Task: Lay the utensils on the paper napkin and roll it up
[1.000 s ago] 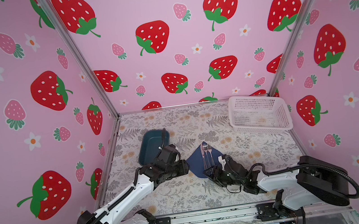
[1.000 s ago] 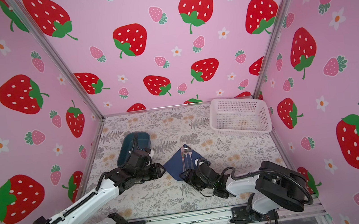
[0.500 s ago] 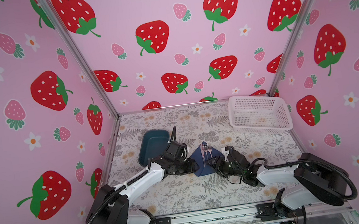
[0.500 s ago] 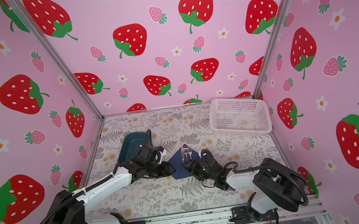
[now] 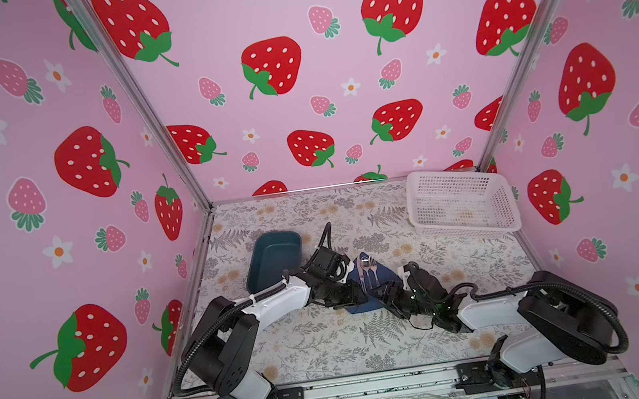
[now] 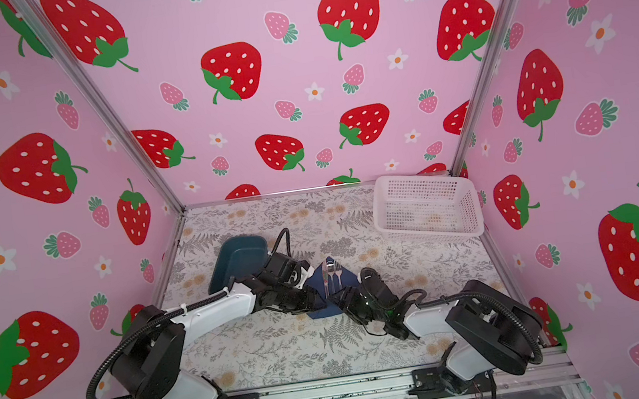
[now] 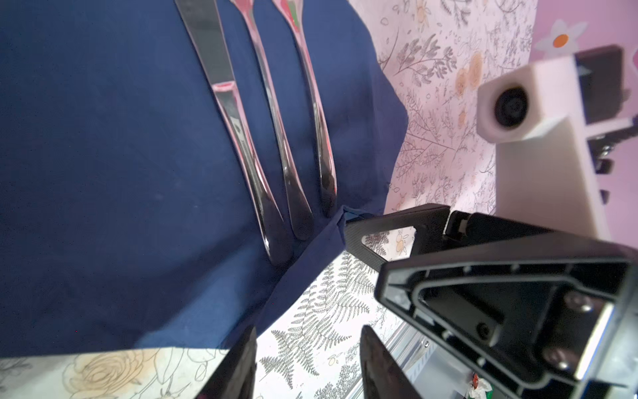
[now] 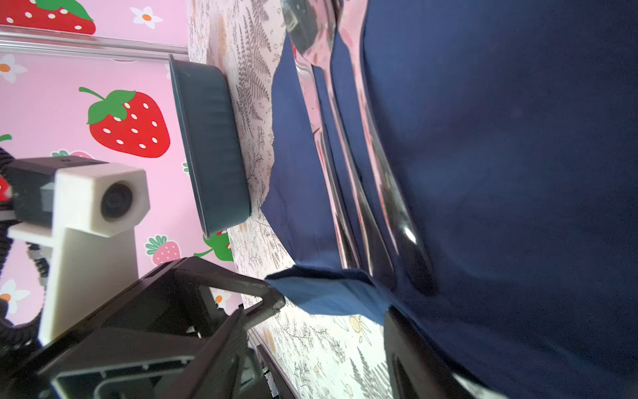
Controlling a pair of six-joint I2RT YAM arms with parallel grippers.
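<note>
The paper napkin (image 7: 103, 172) lies mid-bench (image 5: 328, 346) with the utensils (image 7: 276, 155) side by side on it, handles toward the arms. Its near corner is turned up in a small fold. The left claw (image 7: 307, 338) sits at that corner, spread, with the napkin's edge against one finger and bare bench in the gap. The right claw (image 8: 316, 316) is opposite, also spread; the fold shows between its fingers, and one fingertip touches it. A teal tub (image 5: 273, 257) stands near on the left, and a white basket (image 5: 461, 203) is well apart at the back right.
</note>
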